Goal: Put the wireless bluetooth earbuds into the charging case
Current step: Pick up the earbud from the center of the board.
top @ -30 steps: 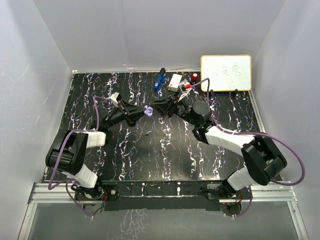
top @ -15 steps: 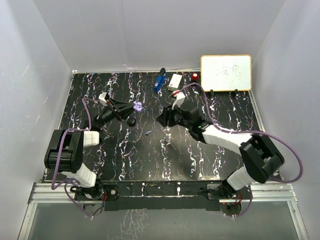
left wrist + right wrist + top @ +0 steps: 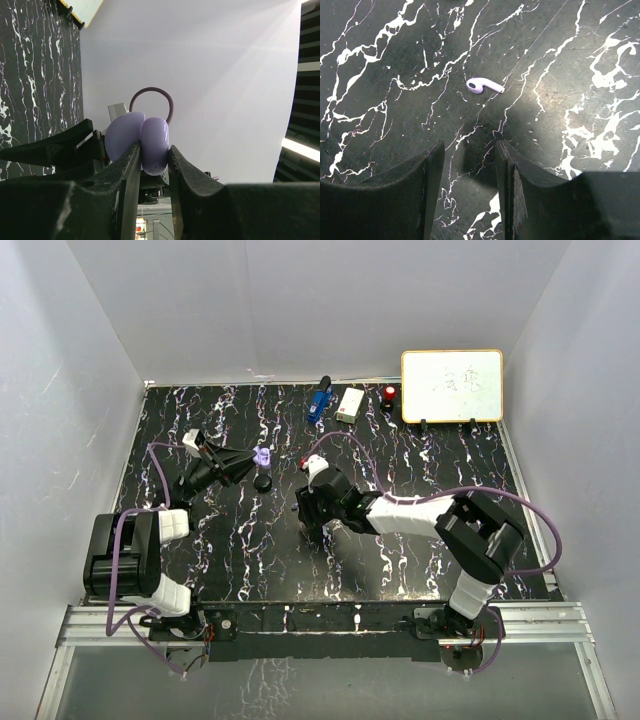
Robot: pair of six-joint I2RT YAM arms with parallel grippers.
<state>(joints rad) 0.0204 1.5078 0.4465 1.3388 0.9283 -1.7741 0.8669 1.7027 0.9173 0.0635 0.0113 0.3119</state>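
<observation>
My left gripper [image 3: 258,457] is shut on the lavender charging case [image 3: 263,454] and holds it above the table's left half. In the left wrist view the rounded case [image 3: 137,137] sits pinched between my two fingers, and the gripper [image 3: 152,159] points at the wall. My right gripper [image 3: 306,517] is open and points down at the table near its middle. In the right wrist view a lavender earbud [image 3: 484,85] lies on the marble a little beyond my open right gripper [image 3: 469,172]. In the top view the earbud shows just left of the right gripper. No black earbud shows.
A black round puck [image 3: 263,482] lies just below the held case. At the back stand a blue gadget [image 3: 320,400], a white box [image 3: 351,404], a red item [image 3: 389,394] and a whiteboard [image 3: 452,386]. White walls enclose the black marble table [image 3: 400,570].
My left gripper has drawn back to the left with the lavender case. My right gripper has left the case, swung toward the near edge, and lowered over the loose earbud.
</observation>
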